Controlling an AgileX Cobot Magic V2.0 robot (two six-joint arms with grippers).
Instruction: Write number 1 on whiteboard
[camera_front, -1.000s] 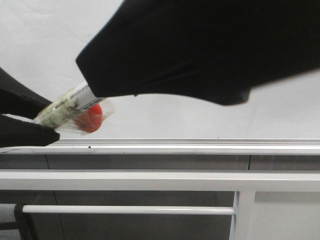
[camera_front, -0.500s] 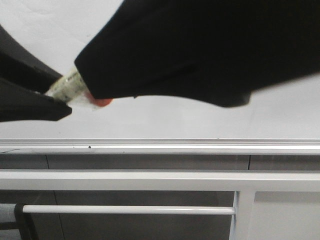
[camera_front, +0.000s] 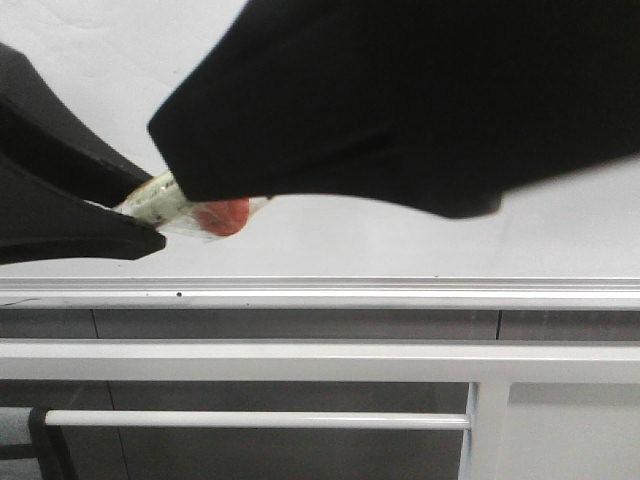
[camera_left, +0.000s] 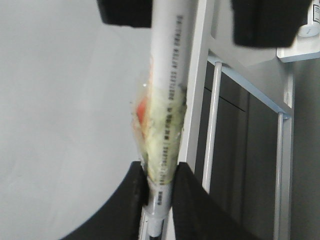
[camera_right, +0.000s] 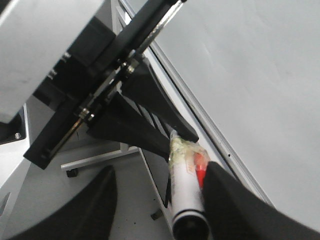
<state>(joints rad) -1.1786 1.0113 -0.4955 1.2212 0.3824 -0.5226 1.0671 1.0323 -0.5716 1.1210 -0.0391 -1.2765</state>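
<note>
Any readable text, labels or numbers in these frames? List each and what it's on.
Marker pen barrel: one line of small black capitals along its length, too blurred to read.
Whiteboard: no writing visible.
Pale label at the left wrist view's edge: too small to read.
Nothing else carries text.

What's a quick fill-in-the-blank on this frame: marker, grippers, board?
1. The marker is clamped between the fingers of the robot's ___ arm.
2. The right gripper has its jaws ___, one on either side of the marker's other end.
3. The tape wrapped around the marker shows a patch coloured ___.
4. The visible part of the whiteboard bears ___ marker stroke.

Missing words: left; open; red; no
</note>
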